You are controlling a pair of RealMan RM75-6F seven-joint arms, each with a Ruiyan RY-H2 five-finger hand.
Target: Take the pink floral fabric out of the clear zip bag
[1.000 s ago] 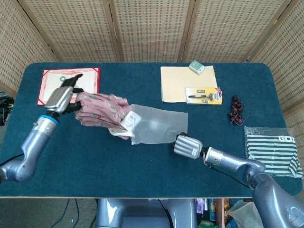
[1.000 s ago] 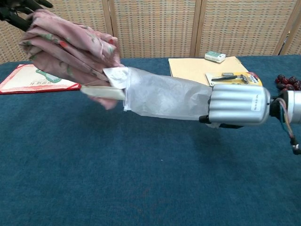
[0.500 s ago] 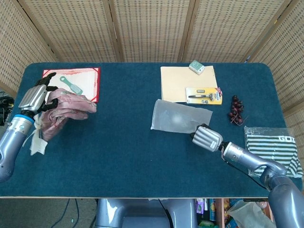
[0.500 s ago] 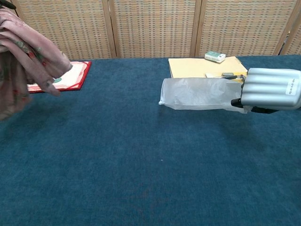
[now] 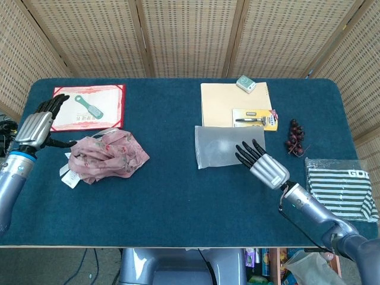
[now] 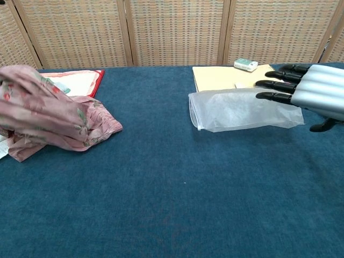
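Observation:
The pink floral fabric (image 5: 107,155) (image 6: 51,121) lies crumpled on the blue table at the left, outside the bag, with a white tag (image 5: 67,176) at its left edge. The clear zip bag (image 5: 218,145) (image 6: 239,110) lies flat and empty right of centre. My left hand (image 5: 40,123) hovers open just left of the fabric, holding nothing. My right hand (image 5: 262,165) (image 6: 314,94) is open with fingers spread, at the bag's near right corner, its fingertips over the plastic.
A red-framed certificate (image 5: 89,107) with a green foot file lies at the back left. A tan folder (image 5: 234,104) holds a razor pack (image 5: 254,119) and a small box (image 5: 246,84). Dark grapes (image 5: 294,136) and striped cloth (image 5: 339,187) lie at the right.
The left hand pulled the fabric out of the bag, carried it left, and let it drop onto the table. The right hand released the bag and spread its fingers.

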